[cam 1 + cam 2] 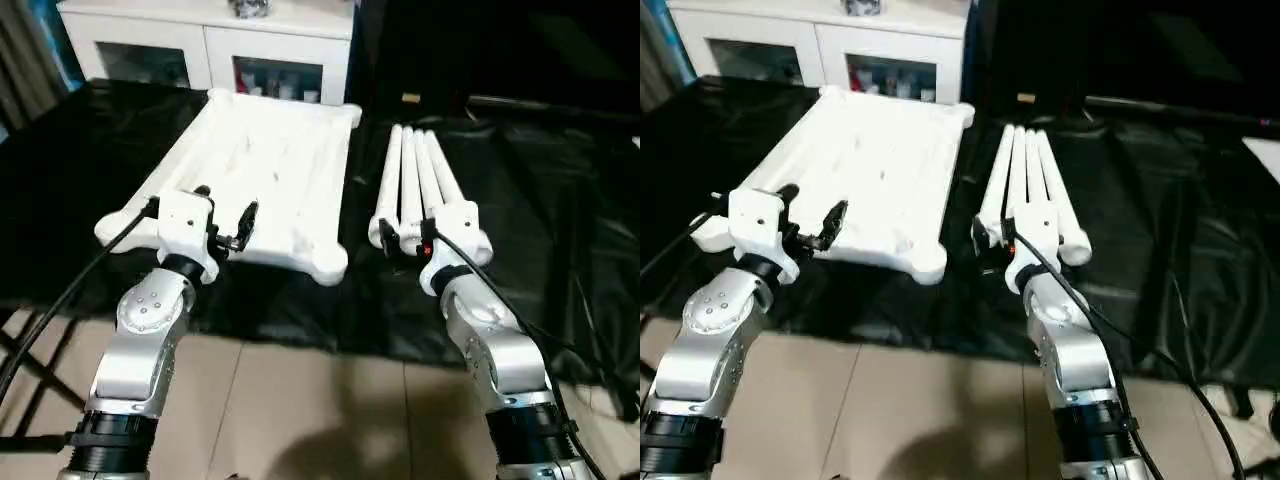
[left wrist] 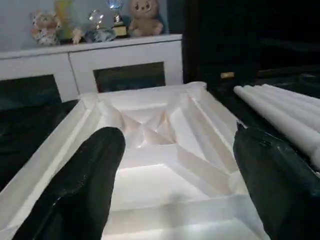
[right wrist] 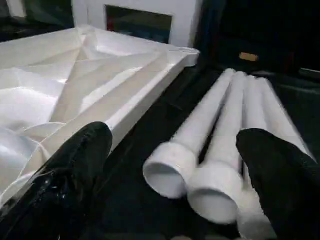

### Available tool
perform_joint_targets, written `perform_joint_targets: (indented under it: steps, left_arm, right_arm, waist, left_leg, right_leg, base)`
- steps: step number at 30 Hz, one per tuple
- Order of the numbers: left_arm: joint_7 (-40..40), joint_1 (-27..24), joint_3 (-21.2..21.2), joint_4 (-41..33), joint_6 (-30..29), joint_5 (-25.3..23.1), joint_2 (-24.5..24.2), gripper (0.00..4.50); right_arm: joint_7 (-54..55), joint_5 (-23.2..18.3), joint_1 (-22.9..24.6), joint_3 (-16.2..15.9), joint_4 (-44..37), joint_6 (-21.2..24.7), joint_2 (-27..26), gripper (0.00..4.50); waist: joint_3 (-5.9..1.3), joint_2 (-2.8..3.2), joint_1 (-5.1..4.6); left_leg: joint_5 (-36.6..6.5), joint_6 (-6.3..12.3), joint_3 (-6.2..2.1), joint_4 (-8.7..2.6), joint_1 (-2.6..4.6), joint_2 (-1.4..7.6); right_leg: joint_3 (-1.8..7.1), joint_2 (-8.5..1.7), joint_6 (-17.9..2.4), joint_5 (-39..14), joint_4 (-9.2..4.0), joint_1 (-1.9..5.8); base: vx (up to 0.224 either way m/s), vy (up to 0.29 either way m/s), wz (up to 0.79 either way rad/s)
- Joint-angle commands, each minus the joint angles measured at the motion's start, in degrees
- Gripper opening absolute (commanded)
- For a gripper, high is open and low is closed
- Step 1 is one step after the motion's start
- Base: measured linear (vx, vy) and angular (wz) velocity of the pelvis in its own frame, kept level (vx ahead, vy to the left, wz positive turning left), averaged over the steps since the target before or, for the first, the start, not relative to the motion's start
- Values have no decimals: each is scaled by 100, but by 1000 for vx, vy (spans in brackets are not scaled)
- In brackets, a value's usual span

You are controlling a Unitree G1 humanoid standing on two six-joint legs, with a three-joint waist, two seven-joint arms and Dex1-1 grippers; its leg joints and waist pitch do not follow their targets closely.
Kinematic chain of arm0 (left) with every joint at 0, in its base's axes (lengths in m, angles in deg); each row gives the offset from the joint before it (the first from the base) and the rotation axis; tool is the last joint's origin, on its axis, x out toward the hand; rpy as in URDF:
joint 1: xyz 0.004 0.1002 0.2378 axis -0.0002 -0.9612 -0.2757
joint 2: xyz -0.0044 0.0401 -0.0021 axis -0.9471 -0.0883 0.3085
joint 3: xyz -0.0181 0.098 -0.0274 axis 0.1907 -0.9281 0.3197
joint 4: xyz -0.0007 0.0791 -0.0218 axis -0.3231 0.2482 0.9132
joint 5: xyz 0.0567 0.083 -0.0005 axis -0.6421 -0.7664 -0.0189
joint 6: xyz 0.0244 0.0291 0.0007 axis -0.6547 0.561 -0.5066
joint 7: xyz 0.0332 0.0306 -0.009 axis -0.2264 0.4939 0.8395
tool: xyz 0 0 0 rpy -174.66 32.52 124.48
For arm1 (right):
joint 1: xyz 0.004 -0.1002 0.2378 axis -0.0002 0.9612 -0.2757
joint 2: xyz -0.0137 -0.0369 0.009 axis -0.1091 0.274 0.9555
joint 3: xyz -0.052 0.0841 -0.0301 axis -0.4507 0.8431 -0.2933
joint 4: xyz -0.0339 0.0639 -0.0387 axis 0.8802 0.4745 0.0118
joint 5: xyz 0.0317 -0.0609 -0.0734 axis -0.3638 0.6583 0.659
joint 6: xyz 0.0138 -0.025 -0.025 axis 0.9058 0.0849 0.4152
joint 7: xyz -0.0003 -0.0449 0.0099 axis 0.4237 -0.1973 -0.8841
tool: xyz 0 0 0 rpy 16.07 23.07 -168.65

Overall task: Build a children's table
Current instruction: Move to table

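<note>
The white tabletop [image 1: 262,165] lies upside down on the black cloth, its ribbed underside up and a round socket at each corner. Several white tubular legs [image 1: 412,180] lie side by side to its right, flared ends toward me. My left gripper [image 1: 225,210] is open and empty, hovering over the tabletop's near left part. Between its black fingers [image 2: 82,192] the left wrist view looks onto the ribs. My right gripper [image 1: 407,240] is open and empty just in front of the legs' flared ends [image 3: 200,182], with its right finger in front of the right-hand ones.
A white cabinet [image 1: 205,45] with glass doors stands behind the tabletop, toys and trophies on top. The black cloth [image 1: 540,200] covers the work area. Tan floor tiles [image 1: 320,410] lie between my forearms. Black cables run along both arms.
</note>
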Motion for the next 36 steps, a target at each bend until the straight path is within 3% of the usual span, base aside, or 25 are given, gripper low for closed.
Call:
perform_joint_targets:
  steps: [1,4,5,6,7,8,9,10,11,12,13,14,15,16,17,18,19,20,21,22,23,25,26,31,36]
  left_arm:
    - [2,-81,82,-77,-75,85,15,398]
    - [60,-118,102,-118,-90,77,15,398]
    - [69,-123,98,-124,-91,63,8,398]
    - [87,-123,95,-119,-84,65,0,398]
    - [114,-123,89,-118,-83,83,-2,398]
    - [143,-117,73,-121,-98,96,-16,398]
    - [169,-114,71,-116,-92,115,-21,398]
    - [187,-111,70,-112,-87,129,-24,398]
    - [243,-104,65,-102,-94,150,-44,398]
    - [263,-103,61,-93,-88,149,-56,398]
    - [292,-100,60,-83,-75,143,-67,398]
    - [329,-87,72,-58,-42,150,-73,398]
    - [368,-72,102,-22,64,181,-68,398]
    - [429,-59,117,8,157,214,-75,398]
    - [543,-28,99,46,186,233,-129,398]
    - [624,-3,82,71,192,242,-169,398]
    - [782,47,63,158,346,220,-277,398]
    - [904,90,50,232,479,198,-363,398]
    - [1281,209,89,442,624,267,-563,398]
    - [1588,259,93,533,690,357,-687,398]
    - [1707,272,86,557,714,399,-739,398]
    - [2693,309,-10,555,435,819,-1112,398]
    - [3091,321,-54,530,222,994,-1259,398]
    - [4405,453,-521,732,-124,969,-1883,398]
    - [5145,575,-1026,1283,358,559,-2199,361]
  right_arm:
    - [-67,49,-154,-16,31,34,45,450]
    - [-99,-19,-164,-41,-2,13,57,450]
    - [-105,-56,-160,-44,-28,56,54,450]
    - [-127,-77,-154,-57,-43,59,54,450]
    - [-162,-98,-140,-68,-67,73,59,450]
    - [-209,-106,-113,-72,-120,81,59,450]
    - [-220,-104,-103,-73,-138,84,56,450]
    - [-226,-103,-97,-73,-148,86,54,450]
    - [-267,-73,-78,-107,-193,81,76,450]
    - [-294,-76,-69,-121,-212,91,82,450]
    - [-331,-79,-58,-143,-240,119,96,450]
    - [-385,-57,-39,-191,-294,128,141,450]
    - [-459,-97,-22,-211,-342,154,159,450]
    - [-528,-139,-7,-229,-385,177,172,450]
    - [-608,-144,2,-273,-436,174,213,450]
    - [-659,-145,4,-306,-470,171,247,450]
    - [-806,-204,9,-352,-540,190,299,450]
    - [-927,-259,11,-384,-594,210,341,450]
    - [-1243,-399,14,-467,-744,226,465,450]
    - [-1416,-468,15,-508,-815,231,543,450]
    - [-1474,-483,12,-516,-833,235,566,450]
    - [-1819,-576,10,-539,-911,185,703,450]
    - [-1952,-613,8,-545,-934,165,756,450]
    - [-2702,-821,-16,-692,-887,-30,1120,450]
    - [-3443,-792,-42,-958,-689,-82,1554,450]
  waist:
    - [-379,46,27]
    - [-480,21,86]
    - [-547,1,94]
    - [-592,155,67]
    - [-544,16,-152]
    - [-425,-57,-159]
    - [-397,-144,-112]
    - [-474,-559,229]
    - [-441,-347,504]
    - [-488,-338,495]
    - [-477,-301,402]
    - [-455,-188,374]
    - [-511,80,237]
    - [-452,480,-77]
    - [-466,364,-20]
    - [-509,314,35]
    - [-499,286,65]
    - [-521,99,135]
    - [-491,23,175]
    - [-433,-43,258]
    - [-462,-32,282]
    - [-436,46,236]
    - [-391,120,154]
    - [-235,150,123]
    - [-284,181,153]
  left_leg:
    - [-1620,582,62,-431,187,93]
    - [-623,913,90,-304,98,-32]
    - [264,1322,12,-181,133,-107]
    - [314,1001,67,-230,721,154]
    - [844,928,-293,-220,1253,688]
    - [1141,1155,-331,-197,1284,853]
    - [815,1071,-119,-152,1113,617]
    - [-612,836,381,503,-66,-632]
    - [-888,870,-126,1024,-664,-377]
    - [-772,554,-238,1147,-848,-257]
    - [-173,246,-341,881,-971,-177]
    - [216,242,-386,657,-911,-116]
    - [1297,557,-371,189,-700,-54]
    - [2009,1436,-1085,-26,-28,446]
    - [2143,2360,-1196,83,118,635]
    - [2503,2573,-1158,210,183,634]
    - [3969,2630,-1022,315,101,509]
    - [4152,2279,-786,477,-126,209]
    - [3592,1924,-612,559,-296,-8]
    - [2027,1247,-400,409,-580,-222]
    - [735,634,-357,246,-520,-110]
    - [39,231,-342,75,-444,-48]
    - [-729,-105,-306,-70,-369,28]
    - [-2375,-275,-205,-234,-235,115]
    - [-2030,-242,-140,-232,-246,155]
  right_leg:
    - [151,-211,-1157,-749,-297,187]
    - [160,-141,-1179,436,-160,373]
    - [122,1,-890,1396,20,409]
    - [185,88,-844,1236,195,-16]
    - [84,-53,-718,544,514,-681]
    - [175,-391,-546,59,587,-945]
    - [250,-460,-693,209,462,-783]
    - [1118,-251,-1209,1015,102,644]
    - [1449,-1148,-1546,2993,-16,851]
    - [1430,-1103,-1654,4116,153,886]
    - [949,-835,-1601,5086,373,935]
    - [695,-706,-1413,4953,335,787]
    - [190,-182,-732,3951,416,660]
    - [-275,209,-87,611,1208,-315]
    - [-47,16,-54,-709,1128,-448]
    - [78,-74,48,-375,1070,-603]
    - [215,-159,300,487,938,-694]
    - [469,-306,364,1458,445,-607]
    - [567,-453,295,1951,295,-542]
    - [566,-603,227,2406,261,-285]
    - [522,-558,105,2221,270,-183]
    - [427,-431,-156,1689,231,-166]
    - [404,-351,-608,722,189,-231]
    - [516,-438,-809,-2016,-88,-357]
    - [520,-424,-841,-1647,-68,-361]
  base:
    - [170,-10,13]
    - [179,-7,6]
    - [180,-19,8]
    - [180,-19,8]
    - [173,-70,-28]
    - [113,-97,-73]
    - [113,-97,-73]
    - [113,-51,-49]
    - [151,36,0]
    - [151,36,0]
    - [11,69,1]
    - [-191,54,-10]
    - [-191,54,-10]
    - [-118,-8,-40]
    - [61,-40,-33]
    - [61,-40,-33]
    - [55,-2,2]
    - [0,0,0]
    - [0,0,0]
    - [0,0,0]
    - [0,0,0]
    - [-30,-25,-2]
    - [-67,-27,-5]
    - [-62,-14,-2]
    - [0,0,0]
